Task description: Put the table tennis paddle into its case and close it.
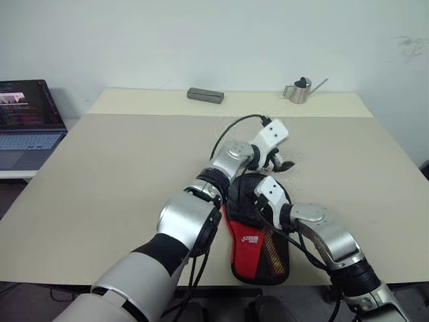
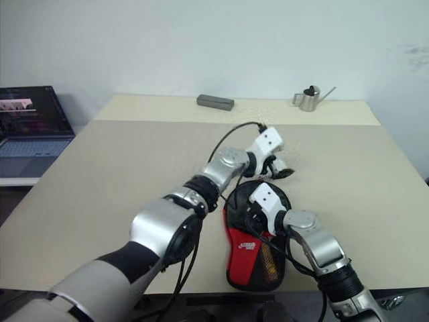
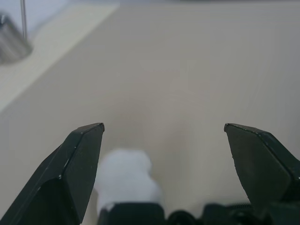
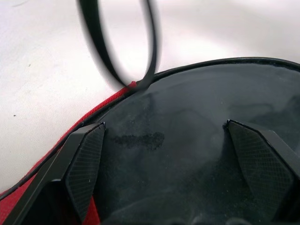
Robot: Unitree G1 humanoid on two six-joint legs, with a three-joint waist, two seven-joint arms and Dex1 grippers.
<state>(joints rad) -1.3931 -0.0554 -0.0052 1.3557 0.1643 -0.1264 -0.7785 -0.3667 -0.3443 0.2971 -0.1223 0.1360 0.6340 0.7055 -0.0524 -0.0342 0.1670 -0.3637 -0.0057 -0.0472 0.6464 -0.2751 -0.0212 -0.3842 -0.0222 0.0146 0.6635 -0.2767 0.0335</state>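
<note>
Left gripper (image 3: 161,129) spread wide over bare tabletop, nothing between the fingers, with the white pom-pom (image 3: 125,180) sitting just beside one finger and the tip of the arm hovering past the far end of the case (image 1: 258,231). Right gripper (image 4: 164,129) likewise splayed open, empty, poised right above the case's dark rounded top, a loop of black cable (image 4: 117,42) crossing in front of it. Case lying flat near the front edge of the table (image 1: 120,174), between the two forearms: black fabric over the rounded head, red lower part with a black mesh pocket and white logo toward the near edge. No wooden handle poking out anywhere, so probably the paddle already tucked inside, though hidden and not certain. Zip line hard to read from here; whether fully closed, cannot tell. By the look of things, packing done or nearly so, with at most the last of the closing left. Further out, a small metal watering can (image 1: 298,90) and a grey bar-shaped object (image 1: 205,95) at the far edge, well apart from the action, and a laptop (image 1: 27,121) off to the left.
</note>
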